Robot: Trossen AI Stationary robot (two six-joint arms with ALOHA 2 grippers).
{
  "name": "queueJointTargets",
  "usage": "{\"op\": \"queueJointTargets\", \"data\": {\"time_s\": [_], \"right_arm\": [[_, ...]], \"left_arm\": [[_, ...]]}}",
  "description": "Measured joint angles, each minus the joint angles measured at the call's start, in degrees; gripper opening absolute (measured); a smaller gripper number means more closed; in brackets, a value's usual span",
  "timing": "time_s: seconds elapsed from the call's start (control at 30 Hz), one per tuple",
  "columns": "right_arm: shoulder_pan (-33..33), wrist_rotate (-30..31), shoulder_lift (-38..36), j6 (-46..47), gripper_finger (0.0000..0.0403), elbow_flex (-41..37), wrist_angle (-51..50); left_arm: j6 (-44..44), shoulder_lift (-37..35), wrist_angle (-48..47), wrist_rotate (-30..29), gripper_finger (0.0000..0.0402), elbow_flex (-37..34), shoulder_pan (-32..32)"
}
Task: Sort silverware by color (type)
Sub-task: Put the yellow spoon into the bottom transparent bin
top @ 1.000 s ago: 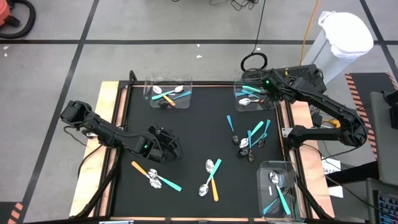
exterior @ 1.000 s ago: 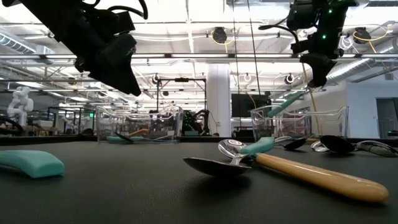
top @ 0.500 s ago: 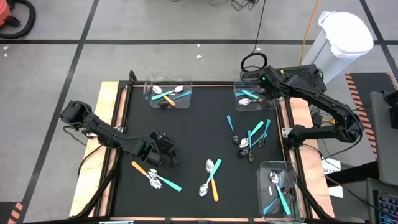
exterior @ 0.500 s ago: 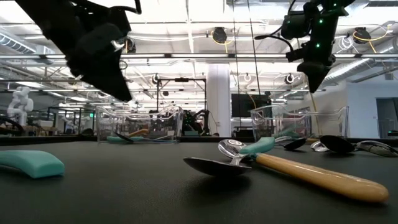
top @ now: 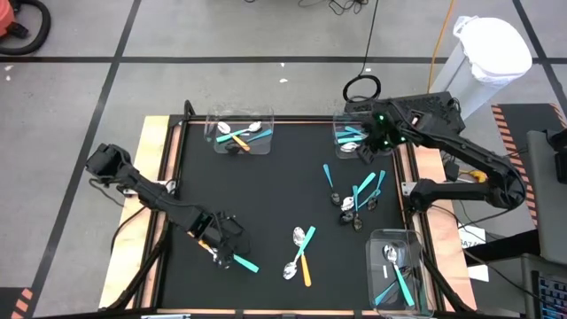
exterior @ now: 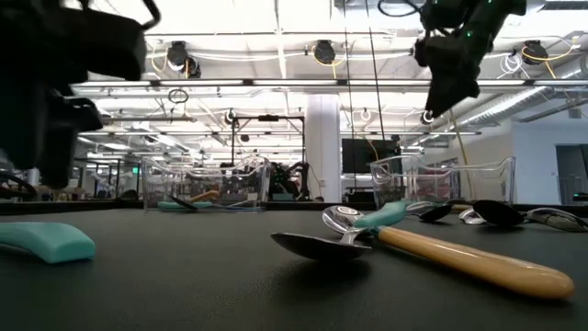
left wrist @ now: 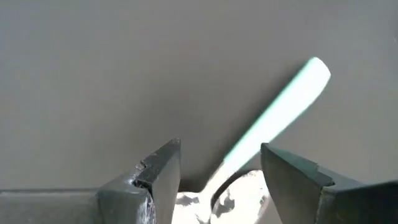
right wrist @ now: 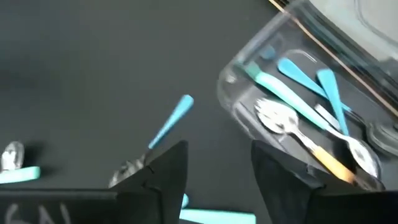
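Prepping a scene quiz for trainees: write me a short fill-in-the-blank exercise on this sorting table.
1. The left gripper hangs open over a spoon with a ____ handle.
2. The right gripper is beside the ____ right bin.
3. The number of clear bins on the mat is ____.

Missing words: teal; far; three

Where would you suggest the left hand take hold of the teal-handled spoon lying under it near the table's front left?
Grip the teal-handled spoon across its slim handle, near the bowl, coming straight down. It lies flat on the mat, and the handle is narrow enough to fit between the open fingers of the left hand, already straddling it in the wrist view.
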Motion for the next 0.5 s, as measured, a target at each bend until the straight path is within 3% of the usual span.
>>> {"op": "queueJointTargets", "data": {"time_s": [0.27,0.37,0.5], "right_arm": [[9.9,0.21,-0.34,4.72,0.0154,-0.02,3.52],[13.61,0.75,-0.34,6.27,0.0149,-0.04,4.22],[17.47,5.83,-0.26,7.68,0.0142,-0.04,4.55]], "left_arm": [[7.09,0.02,-1.86,-1.29,0.0216,0.02,-5.75],[1.35,0.02,-6.11,0.96,0.0216,0.02,-7.43],[-4.48,0.05,-13.52,5.91,0.0216,0.02,-9.88]]}}
